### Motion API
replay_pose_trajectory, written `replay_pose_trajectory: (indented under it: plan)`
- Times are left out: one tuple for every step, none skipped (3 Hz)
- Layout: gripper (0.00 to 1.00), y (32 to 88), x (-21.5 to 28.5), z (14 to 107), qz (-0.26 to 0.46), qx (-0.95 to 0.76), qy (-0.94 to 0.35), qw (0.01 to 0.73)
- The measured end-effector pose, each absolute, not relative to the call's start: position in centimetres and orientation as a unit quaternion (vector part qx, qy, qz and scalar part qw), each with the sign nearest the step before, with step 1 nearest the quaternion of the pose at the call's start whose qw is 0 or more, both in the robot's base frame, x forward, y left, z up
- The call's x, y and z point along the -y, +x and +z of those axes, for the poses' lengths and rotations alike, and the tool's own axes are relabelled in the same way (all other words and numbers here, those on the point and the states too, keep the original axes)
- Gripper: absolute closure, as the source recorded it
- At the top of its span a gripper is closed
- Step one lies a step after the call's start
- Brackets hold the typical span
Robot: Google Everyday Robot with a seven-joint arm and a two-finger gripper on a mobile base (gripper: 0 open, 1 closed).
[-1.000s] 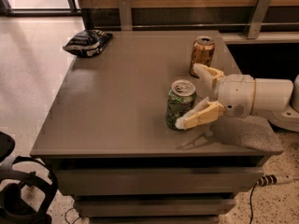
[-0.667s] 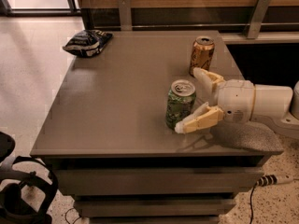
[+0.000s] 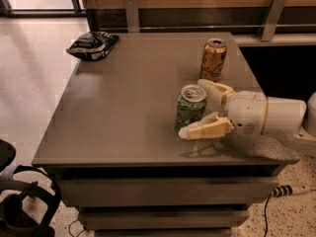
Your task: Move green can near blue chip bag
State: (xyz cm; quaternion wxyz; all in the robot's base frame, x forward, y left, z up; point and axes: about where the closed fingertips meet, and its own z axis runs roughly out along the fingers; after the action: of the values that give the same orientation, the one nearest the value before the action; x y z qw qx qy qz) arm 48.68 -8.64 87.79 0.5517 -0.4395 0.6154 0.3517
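The green can (image 3: 189,108) stands upright on the grey table (image 3: 128,112), right of its middle. My gripper (image 3: 193,108) reaches in from the right and is open, with one cream finger (image 3: 213,89) behind the can and the other (image 3: 206,130) in front of it, close to its sides. The blue chip bag (image 3: 92,44) lies at the table's far left corner, well away from the can.
An orange-gold can (image 3: 213,59) stands upright just behind the gripper. The table's right edge is under my arm (image 3: 269,115). A wooden wall with metal brackets runs along the back. A dark object (image 3: 19,201) sits on the floor at lower left.
My gripper has slid a little to the left, so its fingers reach further along both sides of the green can. The can has not moved.
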Motion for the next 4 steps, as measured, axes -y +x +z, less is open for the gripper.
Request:
replay_pose_trajectory:
  plan:
    - [0.39, 48.65, 8.41, 87.88, 0.352, -0.614, -0.441, 0.551]
    - [0.62, 48.61, 8.18, 87.96, 0.353, -0.613, -0.443, 0.551]
    - [0.87, 48.57, 7.95, 88.04, 0.354, -0.612, -0.445, 0.55]
    - [1.0, 48.53, 7.72, 88.12, 0.354, -0.611, -0.446, 0.55]
